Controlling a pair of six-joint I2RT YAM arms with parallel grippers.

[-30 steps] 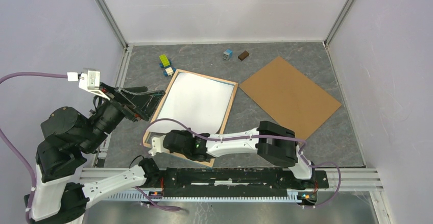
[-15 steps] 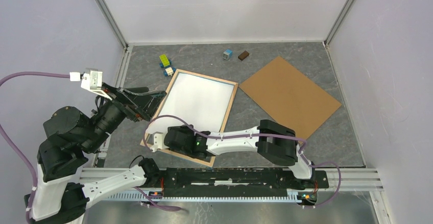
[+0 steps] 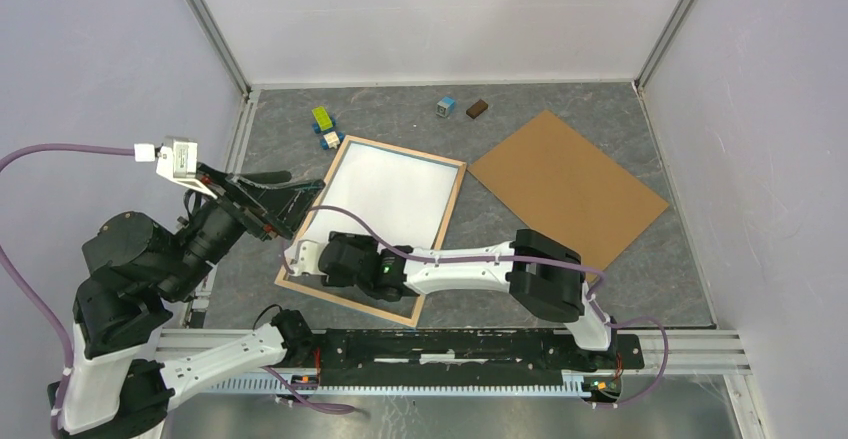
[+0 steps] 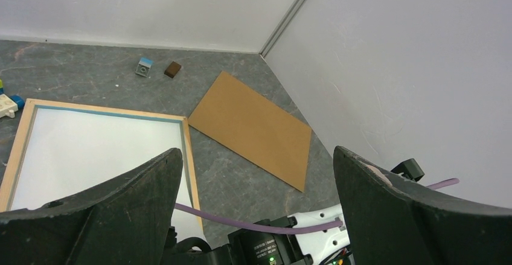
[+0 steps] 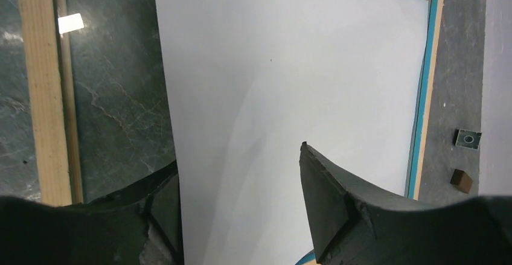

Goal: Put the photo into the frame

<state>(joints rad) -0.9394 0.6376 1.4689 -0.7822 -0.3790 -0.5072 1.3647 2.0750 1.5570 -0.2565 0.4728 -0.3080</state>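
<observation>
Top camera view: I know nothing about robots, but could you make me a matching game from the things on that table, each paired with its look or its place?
Things:
1. photo
2. frame
3. backing board
4. green brick

Descriptions:
a. plain brown, lying flat to the right of the other large items
b. small, just beyond the far left corner of the wooden rim
c. white side up, lying inside the rim
d. light wood rim with a blue inner edge

Pairs: 1-c, 2-d, 3-a, 4-b
</observation>
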